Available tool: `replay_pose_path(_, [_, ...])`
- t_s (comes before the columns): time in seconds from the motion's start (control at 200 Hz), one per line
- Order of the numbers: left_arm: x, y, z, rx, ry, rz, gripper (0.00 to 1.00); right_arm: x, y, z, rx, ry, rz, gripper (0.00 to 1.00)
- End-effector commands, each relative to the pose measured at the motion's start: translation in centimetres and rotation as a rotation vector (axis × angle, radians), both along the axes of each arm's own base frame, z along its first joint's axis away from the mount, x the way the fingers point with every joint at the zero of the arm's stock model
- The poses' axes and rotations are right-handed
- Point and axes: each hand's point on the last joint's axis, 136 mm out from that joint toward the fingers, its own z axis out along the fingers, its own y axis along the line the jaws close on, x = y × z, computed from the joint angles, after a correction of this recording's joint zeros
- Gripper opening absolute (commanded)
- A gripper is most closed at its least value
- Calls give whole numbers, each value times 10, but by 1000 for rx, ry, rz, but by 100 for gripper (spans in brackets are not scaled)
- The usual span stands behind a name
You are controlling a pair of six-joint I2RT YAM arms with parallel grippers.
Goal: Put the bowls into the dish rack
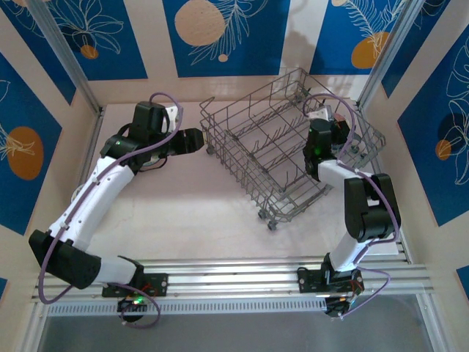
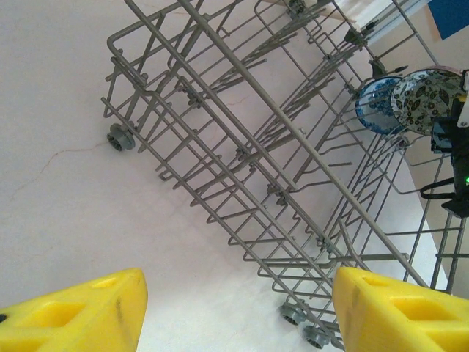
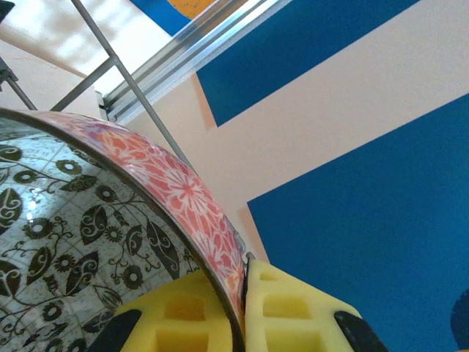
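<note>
A bowl (image 3: 88,242), judged stiff, slippery and breakable, is clamped by its rim in the right hand (image 3: 244,293); the left hand (image 2: 238,315) is spread apart.

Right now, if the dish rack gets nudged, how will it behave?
Likely rolls: the dish rack sits on small wheels. Probably light for its size, being open wire. Looks stiff, so should shift as one piece.
</note>
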Motion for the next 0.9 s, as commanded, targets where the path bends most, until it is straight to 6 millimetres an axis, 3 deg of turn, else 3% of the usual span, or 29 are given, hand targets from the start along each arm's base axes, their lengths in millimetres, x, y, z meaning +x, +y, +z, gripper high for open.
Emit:
replay_pose_path(0.0, [-3, -2, 14, -36, -44, -36, 68, -6, -6, -34, 18, 111, -63, 0])
replay_pose_path(0.26, [-1, -9, 16, -54, -32, -78, 68, -18, -11, -56, 30, 174, -119, 0])
replay_pose_path(0.495, [2, -15, 21, -66, -25, -101, 68, -15, -9, -55, 30, 168, -123, 0])
replay_pose_path(0.895, [-4, -9, 18, -62, -31, -89, 68, -6, 18, -59, -34, 186, -54, 0])
